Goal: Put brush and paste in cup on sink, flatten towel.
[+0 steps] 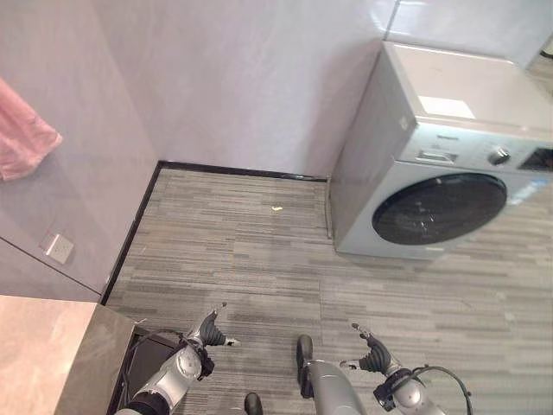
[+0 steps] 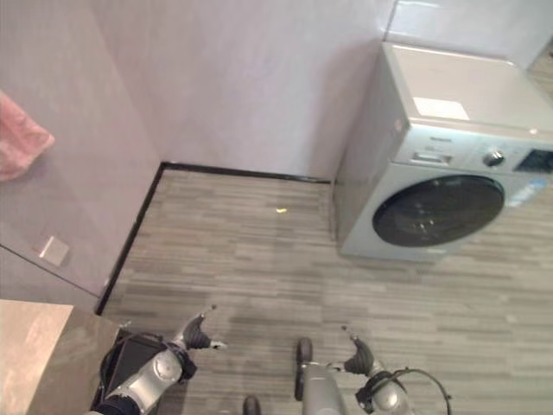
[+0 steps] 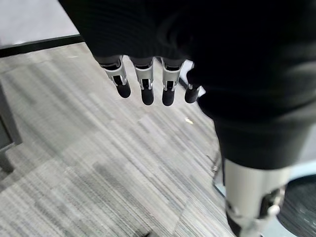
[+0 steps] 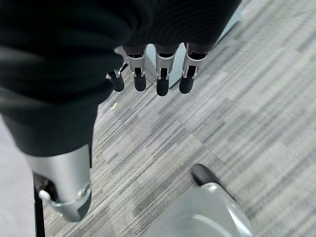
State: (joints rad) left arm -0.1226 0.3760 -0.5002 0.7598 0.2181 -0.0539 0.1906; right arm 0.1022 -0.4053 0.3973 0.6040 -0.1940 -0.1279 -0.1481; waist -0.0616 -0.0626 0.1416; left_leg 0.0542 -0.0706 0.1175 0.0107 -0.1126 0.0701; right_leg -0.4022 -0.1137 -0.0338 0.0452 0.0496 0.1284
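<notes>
washing machine (image 1: 449, 164) on striped floor (image 1: 259, 251)

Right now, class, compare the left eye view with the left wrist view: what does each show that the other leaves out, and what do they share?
The left eye view alone gives the pink towel hanging at the left wall, the wall socket below it, and the right hand. The left wrist view alone gives a close look at the left hand: its fingers are straight and hold nothing. Both share the left hand, the grey striped floor, the black skirting strip and a small yellow scrap on the floor.
</notes>
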